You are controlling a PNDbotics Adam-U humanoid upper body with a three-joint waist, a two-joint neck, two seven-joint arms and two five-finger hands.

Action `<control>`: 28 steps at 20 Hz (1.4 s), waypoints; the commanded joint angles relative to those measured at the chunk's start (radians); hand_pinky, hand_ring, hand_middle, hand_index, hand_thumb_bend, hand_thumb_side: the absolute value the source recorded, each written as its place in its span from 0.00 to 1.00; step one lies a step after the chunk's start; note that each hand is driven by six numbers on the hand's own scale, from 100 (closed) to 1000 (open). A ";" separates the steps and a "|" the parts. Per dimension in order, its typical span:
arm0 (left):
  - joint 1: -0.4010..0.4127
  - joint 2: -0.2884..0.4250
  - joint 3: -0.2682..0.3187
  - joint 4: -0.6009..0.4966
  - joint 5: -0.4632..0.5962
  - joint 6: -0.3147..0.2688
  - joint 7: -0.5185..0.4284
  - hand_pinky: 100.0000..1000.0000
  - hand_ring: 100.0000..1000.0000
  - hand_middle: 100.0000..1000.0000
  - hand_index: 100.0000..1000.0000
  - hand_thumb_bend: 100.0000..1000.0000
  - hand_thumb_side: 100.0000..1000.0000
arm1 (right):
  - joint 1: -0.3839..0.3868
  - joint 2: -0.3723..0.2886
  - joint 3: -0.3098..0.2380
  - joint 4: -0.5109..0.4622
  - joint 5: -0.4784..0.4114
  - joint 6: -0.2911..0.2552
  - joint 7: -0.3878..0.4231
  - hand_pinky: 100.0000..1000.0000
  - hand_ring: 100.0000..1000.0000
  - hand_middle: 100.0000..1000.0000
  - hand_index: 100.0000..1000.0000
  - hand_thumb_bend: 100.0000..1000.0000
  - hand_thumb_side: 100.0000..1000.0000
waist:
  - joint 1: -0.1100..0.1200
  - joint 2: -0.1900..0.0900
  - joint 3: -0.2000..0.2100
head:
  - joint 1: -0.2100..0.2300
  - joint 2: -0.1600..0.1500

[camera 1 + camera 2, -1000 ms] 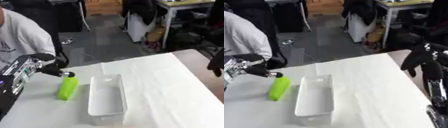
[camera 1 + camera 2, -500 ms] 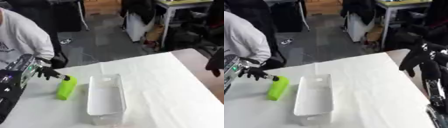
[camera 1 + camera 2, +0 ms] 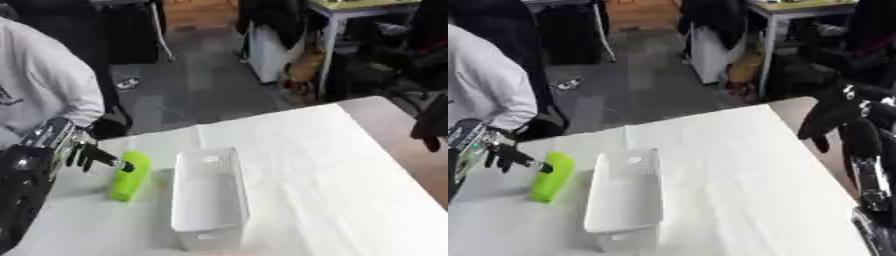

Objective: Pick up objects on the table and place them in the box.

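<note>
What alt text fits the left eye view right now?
The left hand reaches in from the left, fingertips at the top end of a green bottle lying on the white table. A white box sits just right of the bottle, nothing visible inside. The right hand hangs at the right edge.

Bright lime-green object (image 3: 129,176); plain white box (image 3: 208,197); white cloth (image 3: 332,170) on table; black left hand (image 3: 92,156) and black right hand (image 3: 833,112).
</note>
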State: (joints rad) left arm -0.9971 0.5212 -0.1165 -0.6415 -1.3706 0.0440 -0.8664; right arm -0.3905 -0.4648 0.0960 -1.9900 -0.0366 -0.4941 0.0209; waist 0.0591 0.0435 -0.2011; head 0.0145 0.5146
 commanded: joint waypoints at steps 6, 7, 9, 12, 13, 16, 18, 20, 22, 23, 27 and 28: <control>-0.029 -0.015 0.023 0.024 -0.044 0.011 -0.016 0.22 0.50 0.54 0.48 0.70 1.00 | -0.026 0.000 -0.001 -0.010 -0.011 -0.001 0.009 0.00 0.31 0.37 0.47 0.00 0.68 | -0.001 -0.008 -0.011 | 0.020 -0.014; -0.028 -0.019 0.024 0.027 -0.047 0.012 -0.015 0.22 0.50 0.54 0.48 0.69 1.00 | -0.027 0.000 -0.001 -0.010 -0.012 -0.001 0.010 0.00 0.31 0.37 0.47 0.00 0.68 | 0.000 -0.008 -0.013 | 0.022 -0.015; -0.028 -0.026 0.026 0.030 -0.052 0.014 -0.012 0.22 0.50 0.54 0.49 0.66 1.00 | -0.029 0.001 -0.001 -0.010 -0.014 -0.001 0.012 0.00 0.31 0.37 0.47 0.00 0.68 | 0.000 -0.008 -0.015 | 0.024 -0.017; -0.029 -0.034 0.028 0.031 -0.057 0.017 0.000 0.22 0.50 0.53 0.48 0.64 1.00 | -0.033 0.003 -0.001 -0.010 -0.016 -0.001 0.014 0.00 0.31 0.37 0.47 0.00 0.68 | 0.000 -0.006 -0.017 | 0.030 -0.018; -0.030 -0.036 0.029 0.032 -0.059 0.018 0.004 0.21 0.49 0.53 0.48 0.64 1.00 | -0.034 0.003 -0.001 -0.010 -0.017 -0.001 0.015 0.00 0.31 0.37 0.47 0.00 0.68 | 0.001 -0.005 -0.019 | 0.033 -0.018; -0.029 -0.044 0.031 0.035 -0.063 0.022 0.019 0.21 0.49 0.52 0.47 0.62 1.00 | -0.037 0.004 -0.001 -0.010 -0.019 0.000 0.017 0.00 0.31 0.37 0.47 0.00 0.68 | 0.002 -0.004 -0.022 | 0.035 -0.016; -0.029 -0.047 0.031 0.037 -0.065 0.024 0.032 0.21 0.49 0.52 0.46 0.60 0.98 | -0.040 0.005 -0.001 -0.010 -0.020 0.000 0.018 0.00 0.31 0.37 0.47 0.00 0.68 | 0.002 -0.002 -0.023 | 0.035 -0.015; -0.029 -0.050 0.032 0.040 -0.066 0.024 0.045 0.21 0.48 0.51 0.46 0.58 0.94 | -0.042 0.005 -0.001 -0.010 -0.020 0.001 0.019 0.00 0.31 0.37 0.47 0.00 0.68 | 0.003 -0.001 -0.025 | 0.036 -0.015; -0.029 -0.052 0.032 0.042 -0.066 0.023 0.058 0.21 0.48 0.51 0.47 0.57 0.91 | -0.044 0.005 -0.001 -0.010 -0.021 0.001 0.021 0.00 0.31 0.37 0.47 0.00 0.68 | 0.003 -0.001 -0.026 | 0.036 -0.015; -0.028 -0.053 0.032 0.042 -0.067 0.021 0.066 0.21 0.48 0.50 0.47 0.57 0.88 | -0.044 0.006 -0.001 -0.010 -0.021 0.001 0.022 0.00 0.31 0.37 0.47 0.00 0.68 | 0.003 0.000 -0.027 | 0.037 -0.015; -0.025 -0.057 0.033 0.047 -0.070 0.016 0.087 0.21 0.47 0.50 0.49 0.57 0.83 | -0.047 0.006 -0.001 -0.010 -0.023 0.002 0.024 0.00 0.31 0.37 0.47 0.00 0.68 | 0.003 0.001 -0.028 | 0.037 -0.016; -0.024 -0.058 0.033 0.048 -0.071 0.016 0.092 0.21 0.47 0.50 0.49 0.57 0.83 | -0.047 0.007 -0.001 -0.010 -0.024 0.002 0.025 0.00 0.31 0.37 0.47 0.00 0.68 | 0.003 0.001 -0.029 | 0.037 -0.016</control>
State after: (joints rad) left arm -1.0003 0.4492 -0.0924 -0.5856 -1.4335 0.0586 -0.7844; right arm -0.4208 -0.4552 0.0964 -1.9900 -0.0560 -0.4909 0.0430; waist 0.0659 0.0554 -0.2286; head 0.0446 0.5066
